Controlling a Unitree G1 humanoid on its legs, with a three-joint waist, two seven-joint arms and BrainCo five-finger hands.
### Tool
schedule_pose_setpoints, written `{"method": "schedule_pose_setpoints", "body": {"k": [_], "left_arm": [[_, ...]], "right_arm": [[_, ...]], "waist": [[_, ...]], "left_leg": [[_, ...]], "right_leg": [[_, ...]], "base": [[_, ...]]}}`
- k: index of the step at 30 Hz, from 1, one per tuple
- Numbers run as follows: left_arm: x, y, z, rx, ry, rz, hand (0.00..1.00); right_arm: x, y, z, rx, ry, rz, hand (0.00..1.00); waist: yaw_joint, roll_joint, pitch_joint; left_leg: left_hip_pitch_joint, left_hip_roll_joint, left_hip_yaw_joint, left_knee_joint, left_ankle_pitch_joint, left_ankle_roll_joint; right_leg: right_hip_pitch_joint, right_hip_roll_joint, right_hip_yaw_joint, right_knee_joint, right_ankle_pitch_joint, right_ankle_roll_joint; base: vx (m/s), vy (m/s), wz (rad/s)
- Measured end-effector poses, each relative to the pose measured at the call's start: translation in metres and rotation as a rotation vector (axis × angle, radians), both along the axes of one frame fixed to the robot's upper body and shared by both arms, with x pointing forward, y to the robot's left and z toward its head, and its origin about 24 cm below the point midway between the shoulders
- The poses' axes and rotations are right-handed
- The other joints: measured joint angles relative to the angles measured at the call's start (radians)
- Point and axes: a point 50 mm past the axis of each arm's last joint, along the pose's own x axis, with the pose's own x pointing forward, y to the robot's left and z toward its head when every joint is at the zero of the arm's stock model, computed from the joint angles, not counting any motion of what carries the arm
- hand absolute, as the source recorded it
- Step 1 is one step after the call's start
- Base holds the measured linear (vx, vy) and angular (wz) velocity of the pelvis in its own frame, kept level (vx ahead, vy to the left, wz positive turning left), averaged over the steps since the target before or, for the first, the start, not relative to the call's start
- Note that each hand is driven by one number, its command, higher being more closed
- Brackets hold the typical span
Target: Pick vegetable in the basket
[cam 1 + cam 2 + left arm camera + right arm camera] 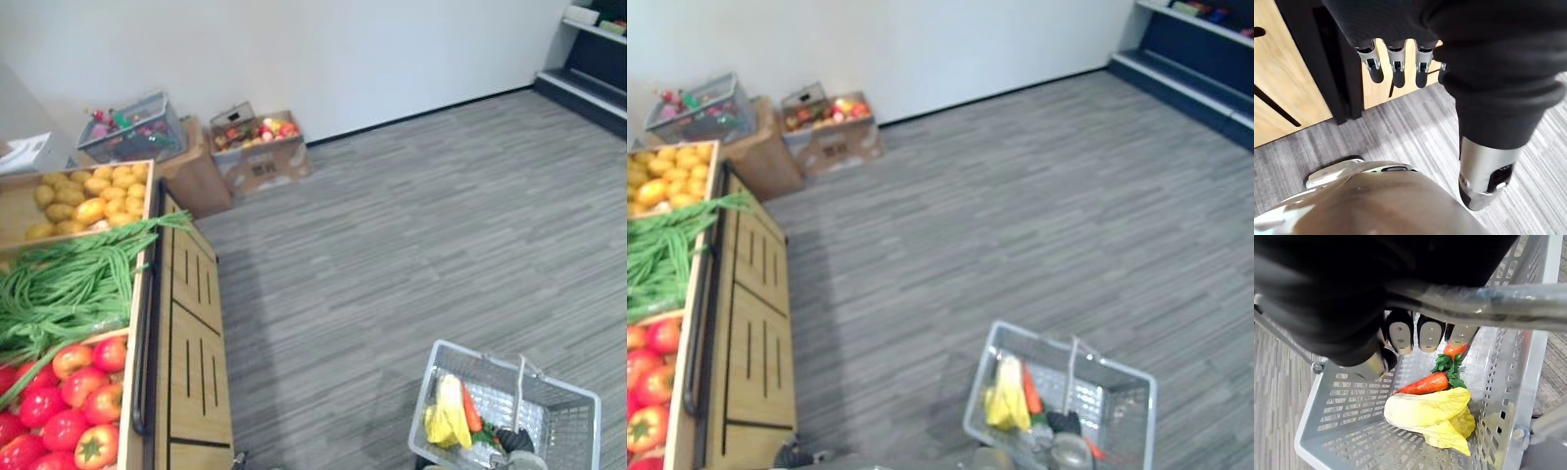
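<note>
Right wrist view first: what does the right robot hand (1400,338) have?
I see its fingers curled round the handle (1484,303) of the grey basket (1347,411). Inside lie a carrot (1422,384) and a yellow leafy vegetable (1425,413), touching each other.
And my left robot hand (1396,63)?
It hangs beside the wooden bench (191,343), fingers relaxed, holding nothing.
What is on the bench?
Red tomatoes (69,392), green beans (69,284) and yellow produce (93,196), each in its own compartment, well apart from the basket.
</note>
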Motion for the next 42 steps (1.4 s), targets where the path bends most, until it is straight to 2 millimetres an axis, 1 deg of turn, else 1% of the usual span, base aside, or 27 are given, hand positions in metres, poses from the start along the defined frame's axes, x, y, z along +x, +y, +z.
{"method": "schedule_pose_setpoints", "body": {"k": [1,3,4,5,6,8,9,11,12,14,15,16,17,18,19,20,22,23,24,26,27,28,30,32,33,39,42], "left_arm": [[-0.001,0.0,0.0,0.0,0.003,0.002,0.0],[-0.006,0.0,-0.001,-0.003,0.016,0.008,0.0],[-0.008,0.0,-0.001,-0.004,0.019,0.013,0.0],[-0.009,0.0,-0.002,-0.008,0.024,0.027,0.0],[-0.008,0.0,-0.002,-0.011,0.025,0.038,0.0],[-0.009,0.001,-0.002,-0.012,0.026,0.048,0.0],[-0.01,0.001,-0.003,-0.018,0.027,0.066,0.0],[-0.011,0.002,-0.003,-0.022,0.027,0.085,0.0],[-0.012,0.003,-0.003,-0.021,0.028,0.083,0.0],[-0.01,0.006,-0.002,-0.019,0.025,0.078,0.0],[-0.011,0.006,-0.002,-0.025,0.026,0.075,0.0],[-0.012,0.005,-0.002,-0.03,0.031,0.076,0.0],[-0.015,0.004,-0.003,-0.032,0.037,0.077,0.0],[-0.018,0.005,-0.003,-0.03,0.044,0.079,0.0],[-0.023,0.008,-0.003,-0.023,0.052,0.084,0.0],[-0.028,0.013,-0.002,-0.014,0.059,0.106,0.0],[-0.031,0.017,-0.002,-0.009,0.059,0.148,0.0],[-0.032,0.019,-0.001,-0.006,0.062,0.161,0.0],[-0.031,0.019,-0.002,-0.007,0.061,0.161,0.0],[-0.03,0.02,-0.002,-0.008,0.064,0.158,0.0],[-0.031,0.019,-0.003,-0.017,0.072,0.163,0.0],[-0.032,0.019,-0.003,-0.024,0.072,0.181,0.0],[-0.036,0.016,-0.005,-0.057,0.072,0.241,0.0],[-0.039,0.013,-0.006,-0.083,0.069,0.296,0.0],[-0.039,0.012,-0.006,-0.098,0.064,0.318,0.0],[-0.04,0.011,-0.007,-0.132,0.057,0.364,0.0],[-0.042,0.01,-0.008,-0.147,0.054,0.402,0.0]], "right_arm": [[-0.001,-0.004,0.001,-0.008,0.002,-0.006,1.0],[-0.004,-0.003,-0.001,-0.001,0.014,-0.007,1.0],[-0.005,-0.002,-0.001,0.002,0.017,-0.009,1.0],[-0.007,-0.001,-0.002,0.01,0.018,-0.025,1.0],[-0.009,0.001,-0.003,0.021,0.017,-0.046,1.0],[-0.011,0.003,-0.005,0.036,0.015,-0.08,1.0],[-0.015,0.003,-0.006,0.046,0.016,-0.112,1.0],[-0.019,0.004,-0.007,0.053,0.025,-0.129,1.0],[-0.019,0.006,-0.008,0.06,0.027,-0.13,1.0],[-0.018,0.009,-0.008,0.066,0.022,-0.129,1.0],[-0.018,0.01,-0.008,0.069,0.019,-0.133,1.0],[-0.017,0.009,-0.007,0.066,0.006,-0.144,1.0],[-0.015,0.007,-0.006,0.061,-0.003,-0.149,1.0],[-0.013,0.008,-0.005,0.061,-0.018,-0.15,1.0],[-0.012,0.013,-0.006,0.072,-0.025,-0.149,1.0],[-0.014,0.02,-0.008,0.087,-0.017,-0.137,1.0],[-0.012,0.028,-0.01,0.108,-0.013,-0.093,1.0],[-0.011,0.031,-0.01,0.115,-0.009,-0.064,1.0],[-0.011,0.032,-0.011,0.119,-0.008,-0.056,1.0],[-0.011,0.037,-0.012,0.139,-0.003,-0.031,1.0],[-0.012,0.038,-0.013,0.144,0.012,-0.026,1.0],[-0.013,0.038,-0.013,0.145,0.018,-0.026,1.0],[-0.013,0.038,-0.013,0.144,0.019,-0.022,1.0],[-0.017,0.034,-0.014,0.137,0.027,-0.032,1.0],[-0.021,0.032,-0.015,0.139,0.037,-0.051,1.0],[-0.039,0.026,-0.017,0.151,0.05,-0.158,1.0],[-0.04,0.026,-0.017,0.159,0.047,-0.182,1.0]], "waist": [[-0.001,-0.001,-0.001],[0.001,-0.004,-0.003],[-0.001,-0.002,-0.005],[-0.005,0.001,-0.011],[-0.015,0.012,-0.022],[-0.026,0.013,-0.022],[-0.026,0.011,-0.022],[-0.023,0.004,-0.021],[-0.023,-0.008,-0.017],[-0.023,-0.016,-0.012],[-0.022,-0.041,0.002],[-0.019,-0.034,0.0],[-0.018,-0.037,0.0],[-0.022,-0.036,-0.004],[-0.024,-0.042,-0.006],[-0.02,-0.057,-0.017],[-0.013,-0.07,-0.019],[-0.006,-0.071,-0.02],[-0.002,-0.072,-0.022],[0.0,-0.084,-0.03],[0.005,-0.093,-0.035],[0.007,-0.09,-0.035],[0.005,-0.068,-0.036],[0.003,-0.062,-0.039],[0.003,-0.053,-0.043],[-0.004,-0.058,-0.04],[-0.006,-0.057,-0.044]], "left_leg": [[0.003,-0.009,0.0,-0.012,-0.001,-0.002],[0.04,-0.035,0.016,-0.077,-0.004,-0.006],[0.049,-0.039,0.025,-0.099,-0.007,-0.008],[0.055,-0.044,0.022,-0.145,-0.011,-0.013],[0.056,-0.048,0.016,-0.187,-0.011,-0.014],[0.06,-0.05,0.008,-0.232,-0.012,-0.015],[0.072,-0.049,-0.011,-0.262,-0.019,-0.024],[0.086,-0.053,-0.019,-0.27,-0.035,-0.026],[0.092,-0.061,-0.036,-0.268,-0.053,-0.023],[0.102,-0.079,-0.048,-0.264,-0.058,-0.014],[0.109,-0.097,-0.064,-0.266,-0.078,0.0],[0.125,-0.099,-0.076,-0.264,-0.085,0.005],[0.127,-0.099,-0.084,-0.262,-0.085,0.006],[0.127,-0.097,-0.098,-0.258,-0.085,0.006],[0.127,-0.095,-0.119,-0.251,-0.085,0.006],[0.126,-0.088,-0.144,-0.252,-0.085,0.006],[0.12,-0.07,-0.178,-0.264,-0.077,-0.004],[0.118,-0.06,-0.195,-0.287,-0.062,-0.009],[0.111,-0.059,-0.202,-0.294,-0.056,-0.012],[0.085,-0.075,-0.227,-0.303,-0.031,-0.013],[0.086,-0.086,-0.228,-0.308,-0.013,-0.022],[0.087,-0.087,-0.226,-0.307,-0.012,-0.023],[0.087,-0.083,-0.223,-0.31,-0.009,-0.03],[0.091,-0.07,-0.224,-0.323,-0.003,-0.038],[0.094,-0.063,-0.227,-0.323,-0.002,-0.04],[0.123,-0.059,-0.236,-0.378,0.028,-0.045],[0.127,-0.059,-0.223,-0.383,0.031,-0.044]], "right_leg": [[0.01,-0.007,-0.005,-0.016,0.009,0.007],[0.049,-0.027,-0.01,-0.078,0.056,0.02],[0.054,-0.03,-0.016,-0.092,0.069,0.019],[0.068,-0.032,-0.037,-0.122,0.09,0.018],[0.072,-0.032,-0.064,-0.143,0.109,0.018],[0.084,-0.032,-0.101,-0.156,0.114,0.021],[0.098,-0.03,-0.127,-0.156,0.114,0.021],[0.118,-0.037,-0.149,-0.15,0.113,0.021],[0.115,-0.05,-0.16,-0.114,0.099,0.024],[0.111,-0.076,-0.168,-0.062,0.076,0.029],[0.101,-0.108,-0.17,0.019,0.044,0.037],[0.065,-0.132,-0.165,0.135,0.036,0.03],[0.04,-0.139,-0.161,0.196,0.04,0.024],[0.006,-0.143,-0.131,0.28,0.052,0.007],[-0.014,-0.135,-0.084,0.342,0.064,-0.009],[-0.01,-0.118,-0.053,0.352,0.064,-0.01],[0.022,-0.091,-0.059,0.304,0.064,-0.01],[0.047,-0.073,-0.062,0.247,0.063,-0.01],[0.056,-0.068,-0.064,0.216,0.06,-0.01],[0.095,-0.077,-0.092,0.12,0.022,0.014],[0.126,-0.081,-0.101,0.062,0.002,0.024],[0.139,-0.08,-0.101,0.037,0.0,0.027],[0.168,-0.07,-0.103,-0.027,-0.008,0.039],[0.173,-0.056,-0.108,-0.042,-0.01,0.04],[0.18,-0.048,-0.113,-0.045,-0.011,0.039],[0.203,-0.044,-0.133,-0.071,-0.01,0.04],[0.203,-0.044,-0.125,-0.083,-0.008,0.043]], "base": [[-0.03,0.065,0.23],[-0.01,0.131,0.16],[0.04,0.153,0.22],[0.04,0.167,0.43],[0.02,0.119,0.54],[-0.01,0.073,0.59],[-0.01,0.064,0.54],[-0.02,0.084,0.38],[-0.04,0.094,0.26],[-0.05,0.081,0.24],[-0.09,0.088,0.28],[-0.1,0.073,0.28],[-0.07,0.052,0.27],[-0.04,0.047,0.42],[-0.02,0.036,0.54],[0.0,0.001,0.48],[0.04,-0.074,0.4],[0.04,-0.091,0.32],[0.04,-0.1,0.25],[0.07,-0.13,0.33],[0.09,-0.122,0.26],[0.08,-0.102,0.07],[0.03,-0.084,-0.04],[0.01,-0.069,0.01],[0.0,-0.058,0.04],[-0.02,-0.018,0.07],[0.01,0.009,-0.06]]}}
